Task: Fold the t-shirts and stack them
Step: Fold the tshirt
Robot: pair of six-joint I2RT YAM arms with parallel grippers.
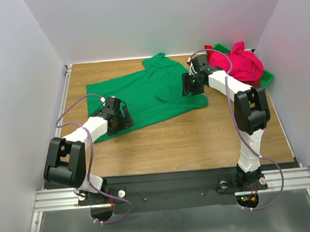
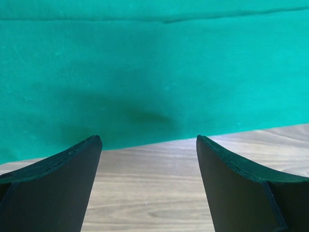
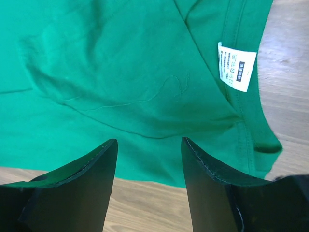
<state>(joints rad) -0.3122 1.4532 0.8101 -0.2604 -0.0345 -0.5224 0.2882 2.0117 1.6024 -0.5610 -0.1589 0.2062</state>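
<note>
A kelly green t-shirt (image 1: pixel 153 92) lies spread, somewhat rumpled, on the wooden table (image 1: pixel 200 139). Its white neck label (image 3: pixel 236 66) shows in the right wrist view. My left gripper (image 1: pixel 124 118) is open at the shirt's near left edge. In its wrist view, bare wood lies between the fingers and the green t-shirt (image 2: pixel 154 72) starts just past the left gripper (image 2: pixel 148 140) tips. My right gripper (image 1: pixel 192 87) hovers open over the shirt's right side. The right gripper (image 3: pixel 148 142) holds nothing, with the cloth edge of the green t-shirt (image 3: pixel 120 72) below its tips. A bright pink t-shirt (image 1: pixel 241 63) is bunched at the back right.
The pink shirt rests in a rigid green bin (image 1: pixel 269 76) at the table's back right corner. White walls close in the table on the left, back and right. Bare wood stretches between the shirt and the arm bases.
</note>
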